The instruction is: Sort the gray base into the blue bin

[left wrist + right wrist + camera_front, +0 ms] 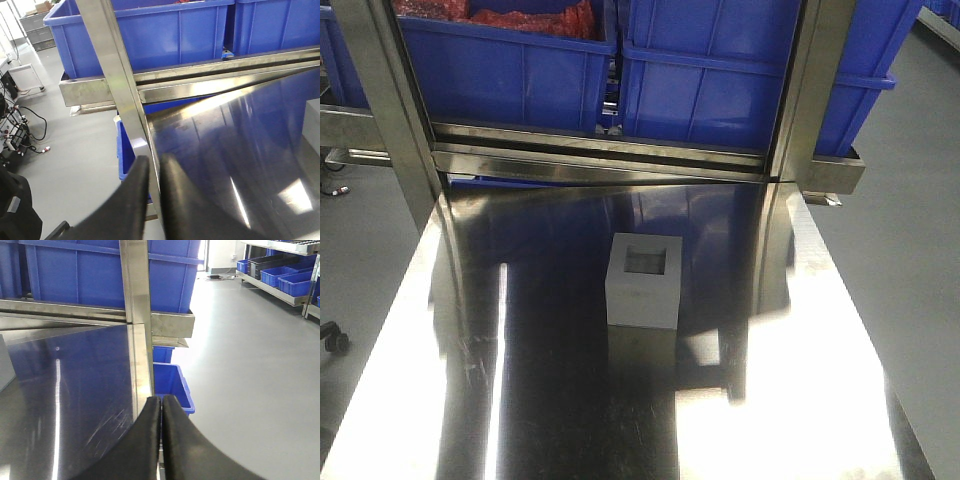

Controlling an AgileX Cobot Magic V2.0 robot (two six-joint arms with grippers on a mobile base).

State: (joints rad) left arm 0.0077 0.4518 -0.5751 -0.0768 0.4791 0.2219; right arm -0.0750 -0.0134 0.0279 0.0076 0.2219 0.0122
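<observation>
The matte gray cube-like block [644, 290] stands upright near the middle of the shiny steel table [520, 400], its square recess facing up, well apart from both arms. The left gripper [154, 162] hangs at the table's left edge, black fingers drawn almost together on nothing. The right gripper [161, 400] is pressed fully closed and empty over the right edge, well above and short of the deep bright-blue plastic bin [172, 385] on the floor.
</observation>
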